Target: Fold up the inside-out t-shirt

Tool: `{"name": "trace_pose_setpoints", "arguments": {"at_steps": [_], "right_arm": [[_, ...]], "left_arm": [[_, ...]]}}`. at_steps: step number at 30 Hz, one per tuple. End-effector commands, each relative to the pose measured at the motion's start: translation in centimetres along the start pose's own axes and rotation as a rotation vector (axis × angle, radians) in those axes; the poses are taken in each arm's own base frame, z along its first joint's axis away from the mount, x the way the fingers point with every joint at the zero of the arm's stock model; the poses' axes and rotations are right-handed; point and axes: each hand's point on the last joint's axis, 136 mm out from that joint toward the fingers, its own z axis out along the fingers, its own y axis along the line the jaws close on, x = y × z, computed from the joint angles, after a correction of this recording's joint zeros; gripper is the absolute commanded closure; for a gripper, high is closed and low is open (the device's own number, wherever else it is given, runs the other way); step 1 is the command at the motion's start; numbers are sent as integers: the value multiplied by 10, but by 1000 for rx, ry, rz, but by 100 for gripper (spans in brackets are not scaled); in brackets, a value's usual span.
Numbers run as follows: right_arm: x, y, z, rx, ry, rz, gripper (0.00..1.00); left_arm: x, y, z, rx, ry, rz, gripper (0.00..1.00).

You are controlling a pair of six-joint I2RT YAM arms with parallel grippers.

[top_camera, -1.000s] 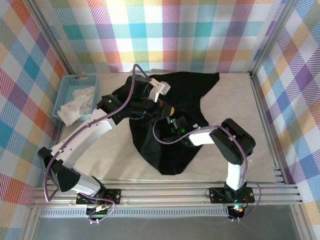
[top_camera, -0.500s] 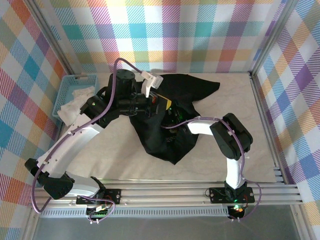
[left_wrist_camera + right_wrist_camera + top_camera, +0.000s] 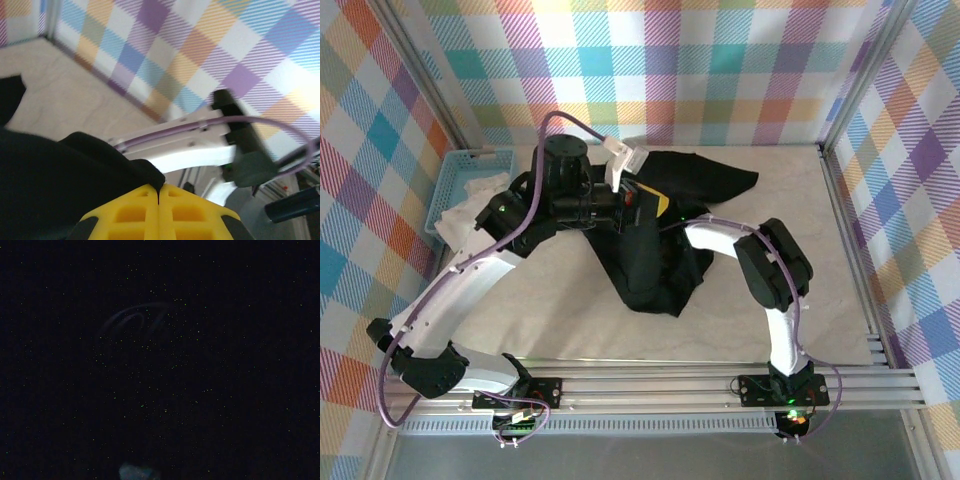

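**Pinching the Black Shirt Off the Table**

Starting at the far left, a light-blue basket (image 3: 480, 156) sits against the plaid wall (image 3: 720, 60) with a crumpled white cloth (image 3: 470, 212) inside it. Just right of it, the left arm (image 3: 470, 275) arcs from the near edge up toward the far middle of the table (image 3: 790, 190). The left gripper (image 3: 632, 200) hangs there above the surface. In the left wrist view its yellow fingers (image 3: 130, 215) are pressed together, with a fold of the t-shirt (image 3: 650, 265) caught in the seam between their tips.

The shirt is bunched in the middle of the table. One dark mass hangs and spills from the pinch toward the near side, and a flatter part stretches along the far edge to the right. No print shows, just plain black fabric.

From the right, the right arm (image 3: 770, 265) bends in low and its forearm runs into the folds just beside the left gripper. The right gripper is buried in the cloth, the right wrist view is nearly black, and I cannot tell how its jaws stand.
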Motion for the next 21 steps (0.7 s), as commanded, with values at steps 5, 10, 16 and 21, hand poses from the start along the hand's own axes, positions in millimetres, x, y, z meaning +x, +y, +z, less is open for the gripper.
{"name": "trace_pose_setpoints", "arguments": {"at_steps": [5,10,16,21], "right_arm": [[16,-17,13,64,143,21,20],[30,-17,17,54,207,21,16],[71,-4,20,-31,321,35,40],[94,-1,17,-89,367,19,74]], "left_arm": [[-48,-78,-45,201,-145,134,100],[-56,-65,-52,86,-192,157,100],[-74,-17,-61,-201,-297,125,100],[-91,22,-91,-470,-416,110,100]]}}
